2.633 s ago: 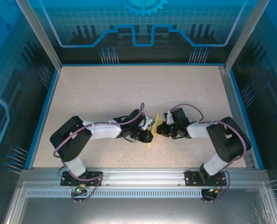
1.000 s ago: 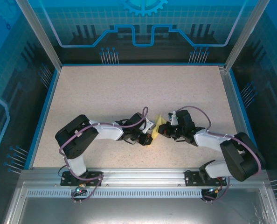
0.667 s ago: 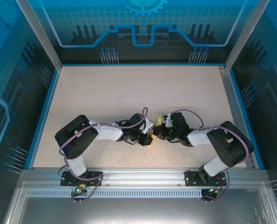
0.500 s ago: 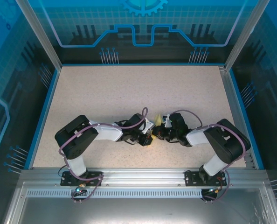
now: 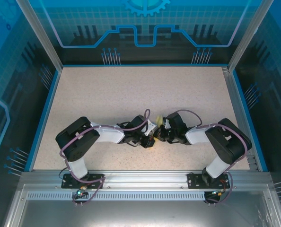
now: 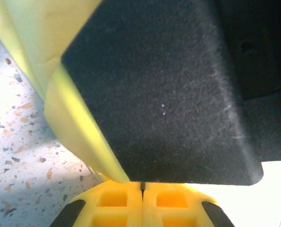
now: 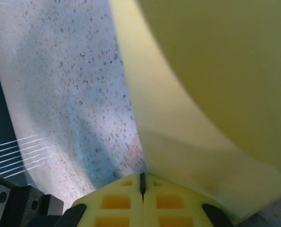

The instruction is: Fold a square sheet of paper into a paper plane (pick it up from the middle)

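The square sheet of paper (image 5: pixel 160 123), pale yellow and bent, is pinched between my two grippers near the table's front middle. Only small yellow bits of it show in the top view. My left gripper (image 5: pixel 151 137) is shut, and a yellow strip of the paper (image 6: pixel 74 127) runs down into its fingertips. Close in front of it is the black body of the right gripper (image 6: pixel 169 85). My right gripper (image 5: pixel 160 135) is also shut, and the curved paper (image 7: pixel 216 71) rises from its closed tips. The grippers hide the paper's shape, so no paper plane form can be made out.
The speckled tabletop (image 5: pixel 131 90) stretches open behind the grippers. Blue rails (image 5: pixel 42 118) border its left and right sides. An aluminium ledge (image 5: pixel 140 177) runs along the front at the arm bases.
The right arm has swung its elbow inward and brought its gripper left, closer to the left gripper. Less of the paper shows between them. The left arm has stayed still over the last second.
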{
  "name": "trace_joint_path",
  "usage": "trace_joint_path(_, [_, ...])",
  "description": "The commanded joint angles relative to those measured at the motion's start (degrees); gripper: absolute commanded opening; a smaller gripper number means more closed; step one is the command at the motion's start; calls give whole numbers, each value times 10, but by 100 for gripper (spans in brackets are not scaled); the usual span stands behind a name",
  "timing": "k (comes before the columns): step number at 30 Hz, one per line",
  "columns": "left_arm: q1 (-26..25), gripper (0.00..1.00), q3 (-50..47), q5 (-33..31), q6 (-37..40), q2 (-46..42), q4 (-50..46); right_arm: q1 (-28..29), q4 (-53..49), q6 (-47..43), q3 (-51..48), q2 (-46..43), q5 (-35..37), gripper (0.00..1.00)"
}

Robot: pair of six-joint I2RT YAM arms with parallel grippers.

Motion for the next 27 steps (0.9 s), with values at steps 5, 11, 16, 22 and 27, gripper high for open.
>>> trace_joint_path(5, [-14,4,-26,-27,14,32,-75,-13,-94,-25,20,5,106,0])
trace_joint_path(11, [-17,3,-32,-29,14,28,-80,-24,-138,-30,43,-10,146,0])
trace_joint_path(16, [-17,0,-43,-28,11,22,-80,-57,-143,-51,49,8,134,0])
trace_joint_path(22, [-17,0,-55,-23,11,11,-93,-96,-150,-74,50,6,125,0])
trace_joint_path(27, [-17,0,-59,-15,13,10,-102,-127,-158,-98,54,1,107,0])
